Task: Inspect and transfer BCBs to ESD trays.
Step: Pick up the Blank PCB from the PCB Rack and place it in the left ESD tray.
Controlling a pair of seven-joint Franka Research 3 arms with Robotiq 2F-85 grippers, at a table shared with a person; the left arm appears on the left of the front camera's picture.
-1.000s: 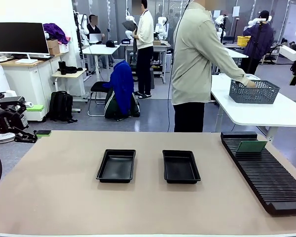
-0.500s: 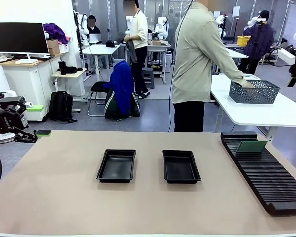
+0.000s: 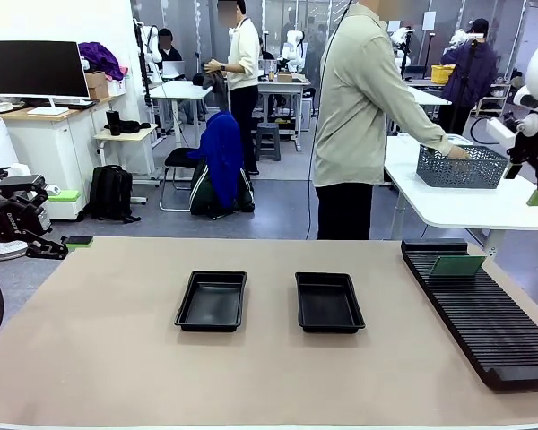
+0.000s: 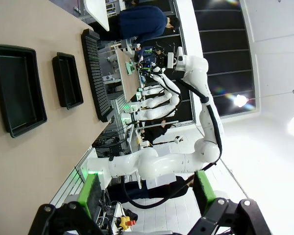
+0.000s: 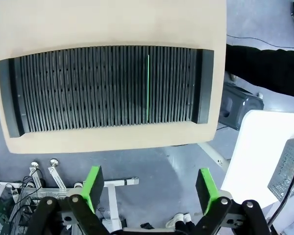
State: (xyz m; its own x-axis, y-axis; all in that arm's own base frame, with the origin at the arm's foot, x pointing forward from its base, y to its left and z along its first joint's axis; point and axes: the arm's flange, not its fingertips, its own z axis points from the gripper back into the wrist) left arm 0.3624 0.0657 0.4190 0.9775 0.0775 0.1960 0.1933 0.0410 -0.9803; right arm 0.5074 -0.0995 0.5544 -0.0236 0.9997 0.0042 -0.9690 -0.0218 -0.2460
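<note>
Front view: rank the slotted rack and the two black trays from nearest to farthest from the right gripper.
1. slotted rack: far right, on the same side as the right gripper.
2. right ESD tray: just right of centre.
3. left ESD tray: left of centre, beyond the other tray.

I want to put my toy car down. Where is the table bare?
Bare table lies left of the left tray, along the near edge before both trays, and between the right tray and the rack. The gap between the trays is narrow.
</note>
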